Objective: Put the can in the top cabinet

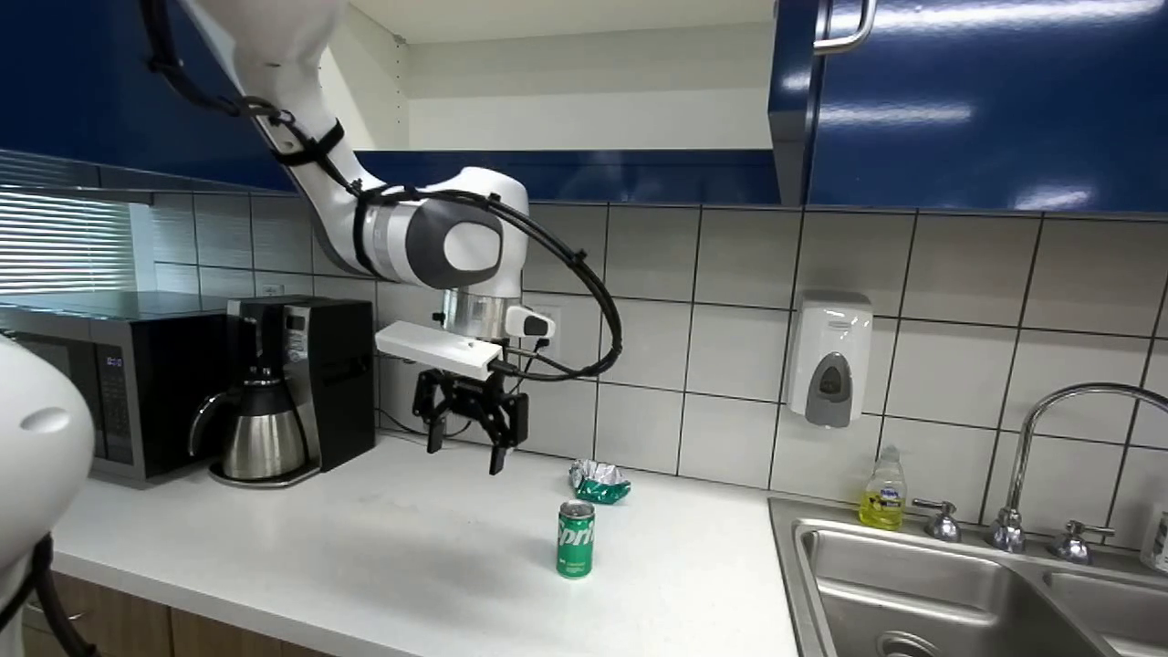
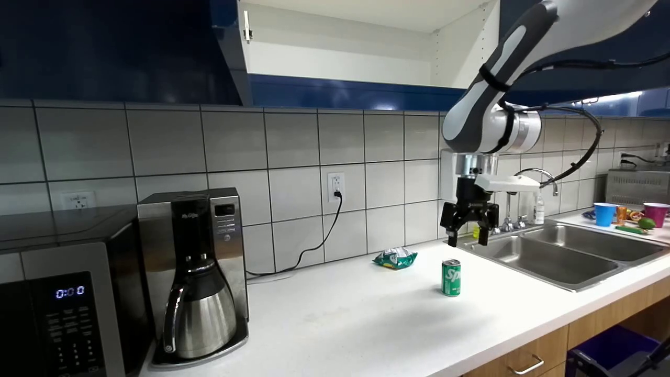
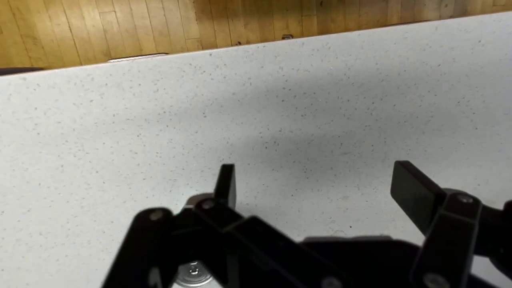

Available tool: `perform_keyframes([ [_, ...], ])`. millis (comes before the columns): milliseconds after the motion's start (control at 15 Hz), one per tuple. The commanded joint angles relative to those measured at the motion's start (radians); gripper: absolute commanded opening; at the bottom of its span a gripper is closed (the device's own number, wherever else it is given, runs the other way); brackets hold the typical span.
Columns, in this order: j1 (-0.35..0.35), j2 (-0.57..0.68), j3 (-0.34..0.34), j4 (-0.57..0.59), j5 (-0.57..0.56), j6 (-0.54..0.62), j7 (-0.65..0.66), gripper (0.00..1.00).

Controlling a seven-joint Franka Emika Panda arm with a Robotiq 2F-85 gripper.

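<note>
A green Sprite can [image 1: 575, 543] stands upright on the white counter [image 1: 438, 566], and it also shows in an exterior view [image 2: 451, 278]. In the wrist view only part of the can's silver top [image 3: 193, 275] shows, partly hidden behind the left finger. My gripper [image 1: 466, 453] is open with nothing between its fingers, as the wrist view [image 3: 314, 180] shows. It points down, above the counter and higher than the can, off to one side of it; it shows in an exterior view too [image 2: 467, 242]. The top cabinet [image 1: 584, 119] is open, with bare white inner walls, seen in both exterior views [image 2: 340, 55].
A crumpled green packet [image 1: 599, 484] lies behind the can by the tiled wall. A coffee maker [image 2: 225, 262] and a microwave [image 2: 68, 293] stand at one end. The steel sink [image 1: 785, 566] is at the other end. A cabinet door [image 1: 792, 100] stands open beside the opening.
</note>
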Motion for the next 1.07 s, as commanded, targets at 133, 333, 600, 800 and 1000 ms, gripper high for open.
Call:
perform_keyframes([
  [133, -0.038, 0.181, -0.007, 0.081, 0.018, 0.098, -0.048, 1.0],
  [333, -0.055, 0.286, 0.002, 0.119, 0.031, 0.156, -0.062, 1.0],
  [600, -0.088, 0.395, 0.017, 0.16, 0.027, 0.226, -0.062, 1.0],
  [800, -0.112, 0.464, 0.025, 0.186, 0.008, 0.273, -0.044, 1.0],
  [1000, -0.132, 0.52, 0.032, 0.209, -0.001, 0.315, -0.033, 1.0],
])
